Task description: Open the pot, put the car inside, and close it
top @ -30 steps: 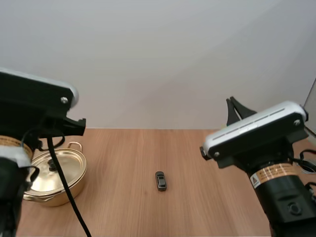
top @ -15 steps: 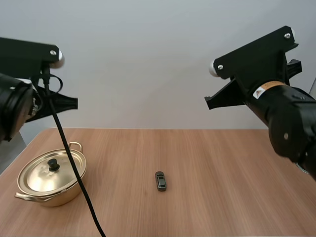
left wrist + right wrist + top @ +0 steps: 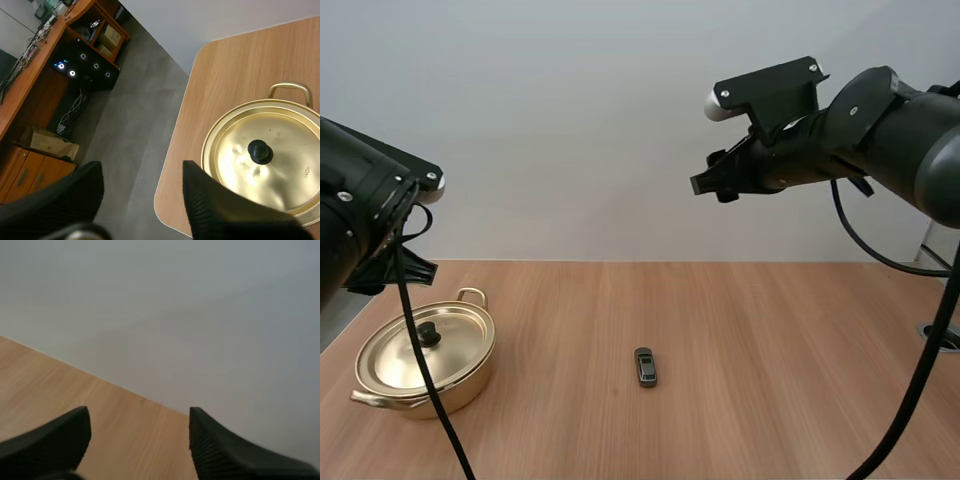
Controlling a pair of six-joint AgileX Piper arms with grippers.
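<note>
I am holding my left end effector (image 3: pixel 142 175) released, its fingers standing apart with nothing between them. It is hanging above the rounded desk corner, with one finger over the floor and the other over the near rim of the round, gold-coloured metal pot (image 3: pixel 300 212). The small black knob (image 3: pixel 260 150) of the shiny gold lid (image 3: pixel 280 172) is lying off toward 2 o'clock from that gap. If I am descending from here, I am risking a miss. A finger would be landing on the lid or rim and pushing the pot, which is sitting close to the edge of the light wooden desk (image 3: pixel 770 400) and could be sliding off it. The knob also looks small and smooth, so a shallow pinch could be letting the lid slip and clatter.

Farther out, the small dark toy car (image 3: pixel 645 366) is sitting alone mid-desk, at about 3 o'clock from the pot and well apart from it. It looks low and light, so my fingertips could be scraping the desk or flicking it away.

Farthest, my right end effector (image 3: pixel 137 415) is also released and empty. It is raised high and pointing toward the wall at 12 o'clock, well away from the car. Carrying the car across toward 9 o'clock could be bringing my two arms into each other over the pot.
</note>
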